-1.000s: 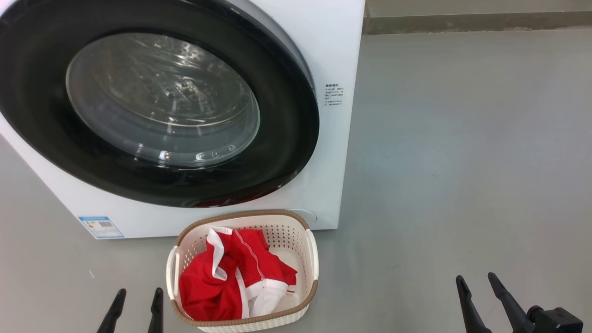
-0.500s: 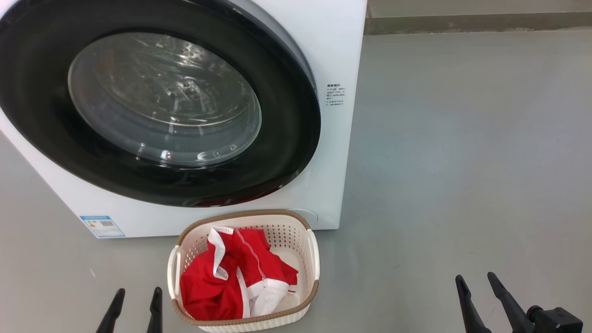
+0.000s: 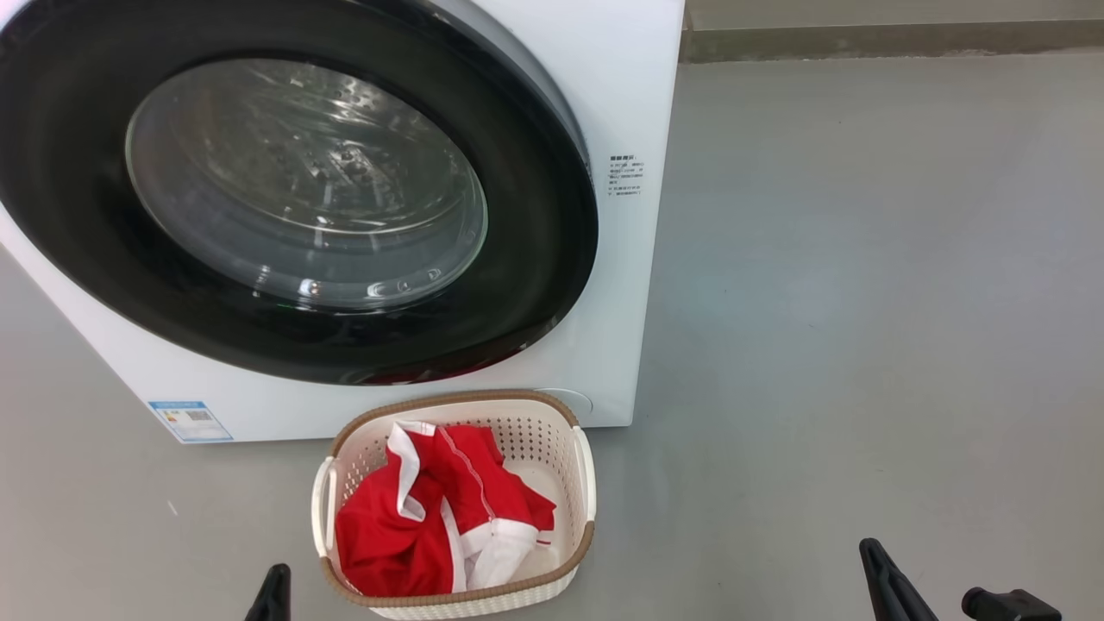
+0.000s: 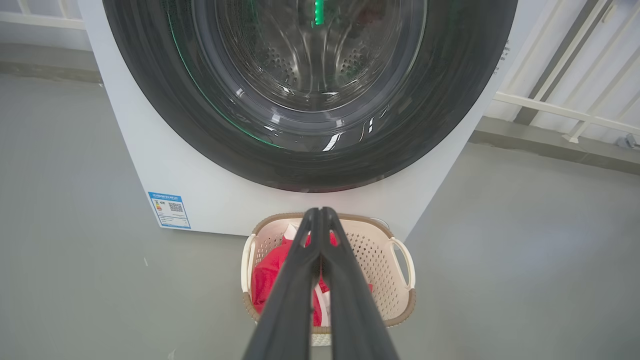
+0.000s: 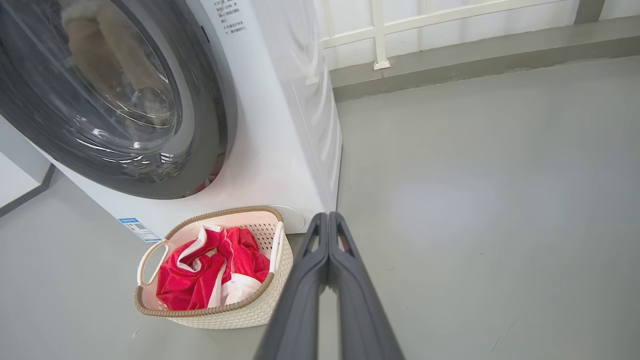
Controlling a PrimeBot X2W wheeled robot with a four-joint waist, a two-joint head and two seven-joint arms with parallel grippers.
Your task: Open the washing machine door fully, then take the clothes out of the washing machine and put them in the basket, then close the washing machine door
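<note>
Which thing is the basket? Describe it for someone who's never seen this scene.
Start at the big white washing machine with its round black-rimmed door. On the grey floor right in front of it sits the basket: small, cream, perforated, with a brown woven-look rim. Its bright red-and-white clothes set it apart.

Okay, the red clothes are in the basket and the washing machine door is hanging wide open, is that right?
Not quite: the washing machine door is shut, not wide open, as the head view shows. The red clothes are indeed in the basket.
</note>
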